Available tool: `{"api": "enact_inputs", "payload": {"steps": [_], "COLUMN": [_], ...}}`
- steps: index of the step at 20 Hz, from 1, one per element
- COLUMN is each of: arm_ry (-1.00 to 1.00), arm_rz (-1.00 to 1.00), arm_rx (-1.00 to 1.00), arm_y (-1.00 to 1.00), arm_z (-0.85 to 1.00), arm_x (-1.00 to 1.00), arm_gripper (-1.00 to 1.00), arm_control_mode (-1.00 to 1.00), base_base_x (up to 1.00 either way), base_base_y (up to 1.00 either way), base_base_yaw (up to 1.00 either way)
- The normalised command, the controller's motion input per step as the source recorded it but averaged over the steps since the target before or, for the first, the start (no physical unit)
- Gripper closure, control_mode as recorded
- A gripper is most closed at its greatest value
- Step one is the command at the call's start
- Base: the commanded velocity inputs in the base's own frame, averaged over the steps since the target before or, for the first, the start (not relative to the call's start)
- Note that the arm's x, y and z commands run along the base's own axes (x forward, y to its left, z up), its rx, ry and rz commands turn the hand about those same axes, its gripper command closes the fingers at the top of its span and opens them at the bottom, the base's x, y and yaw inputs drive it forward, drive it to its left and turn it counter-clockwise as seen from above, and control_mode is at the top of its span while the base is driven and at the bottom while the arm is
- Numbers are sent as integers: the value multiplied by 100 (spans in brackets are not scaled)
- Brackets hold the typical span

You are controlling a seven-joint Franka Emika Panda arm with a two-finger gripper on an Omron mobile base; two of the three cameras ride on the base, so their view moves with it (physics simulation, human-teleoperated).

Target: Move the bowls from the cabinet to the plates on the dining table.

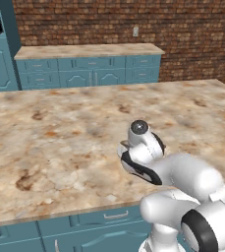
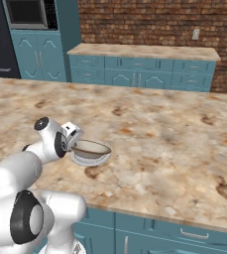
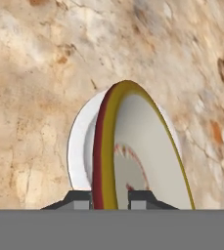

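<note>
Bowl (image 2: 91,150) sits low left of centre in my right base view, resting on a pale plate (image 2: 87,161) on the dining table (image 2: 159,139), near its front edge. Gripper (image 3: 110,199) is pinched nearly closed on the bowl's rim: in my hand view, one fingertip (image 3: 79,199) sits outside the wall and the other inside. Plate edge peeks out behind the bowl there.
</note>
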Motion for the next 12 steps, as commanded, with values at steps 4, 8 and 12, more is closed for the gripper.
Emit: {"api": "enact_inputs", "payload": {"steps": [4,8,12], "arm_ry": [-1,0,0], "arm_rz": [1,0,0], "arm_rx": [0,0,0], "arm_y": [0,0,0], "arm_z": [-8,-12,-26], "arm_x": [36,18,25], "arm_gripper": [100,100,100], "arm_control_mode": [-100,-100,-100], "base_base_x": [0,0,0], "base_base_y": [0,0,0], "base_base_yaw": [0,0,0]}}
